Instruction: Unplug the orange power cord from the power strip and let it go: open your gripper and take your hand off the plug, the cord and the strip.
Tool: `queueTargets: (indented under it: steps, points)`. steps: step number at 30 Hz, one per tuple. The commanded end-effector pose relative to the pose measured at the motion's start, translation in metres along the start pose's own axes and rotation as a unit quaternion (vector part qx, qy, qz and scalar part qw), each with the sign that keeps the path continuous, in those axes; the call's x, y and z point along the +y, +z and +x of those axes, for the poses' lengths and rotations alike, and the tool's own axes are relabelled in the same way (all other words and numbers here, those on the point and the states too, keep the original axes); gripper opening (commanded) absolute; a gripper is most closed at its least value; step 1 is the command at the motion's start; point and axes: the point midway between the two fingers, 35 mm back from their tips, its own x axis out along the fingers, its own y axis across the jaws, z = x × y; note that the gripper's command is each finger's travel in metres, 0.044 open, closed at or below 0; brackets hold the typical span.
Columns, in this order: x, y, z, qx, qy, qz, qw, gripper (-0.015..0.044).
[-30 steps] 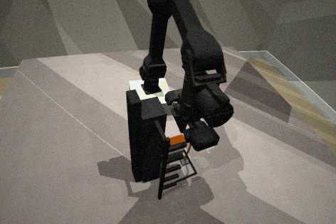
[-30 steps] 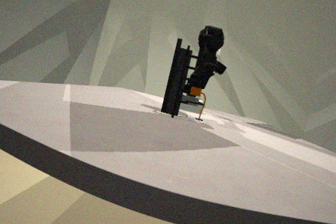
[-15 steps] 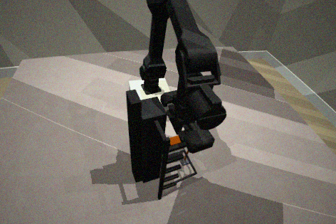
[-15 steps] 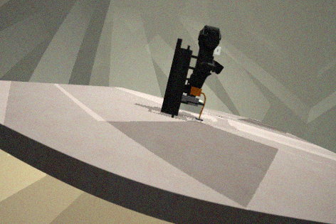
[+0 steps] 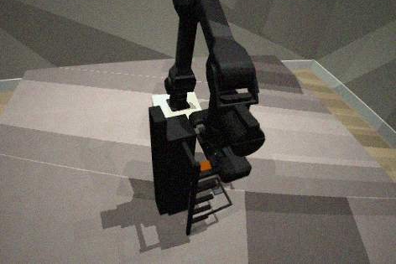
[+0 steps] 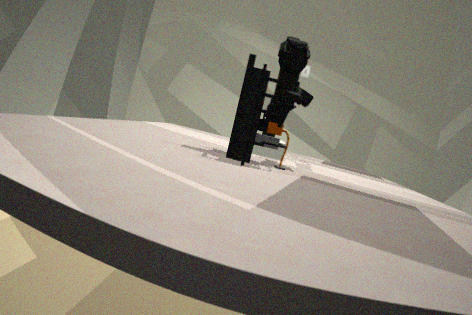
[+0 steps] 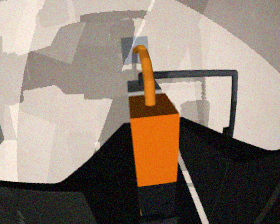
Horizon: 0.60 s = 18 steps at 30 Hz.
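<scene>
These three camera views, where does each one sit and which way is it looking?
Top: high up in front, looking down on the table, the arm and the upright black power strip.
Exterior: low, off the table's edge, looking across at the strip's side with the arm behind it.
Wrist: on the arm by the gripper, looking along the dark fingers at the orange plug between them.
Shared: the orange plug and its cord show in exterior and wrist views.
</scene>
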Motion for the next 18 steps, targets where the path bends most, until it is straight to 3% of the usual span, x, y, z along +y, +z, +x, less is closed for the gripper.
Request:
queueTargets:
  steps: [1,6,18]
  points:
    - [-0.001,0.000,0.000,0.000,-0.001,0.001,1.000,0.0035]
    - [-0.001,0.000,0.000,0.000,-0.001,0.001,1.000,0.0002]
    - [-0.002,0.015,0.000,0.000,-0.001,0.000,1.000,0.0000]
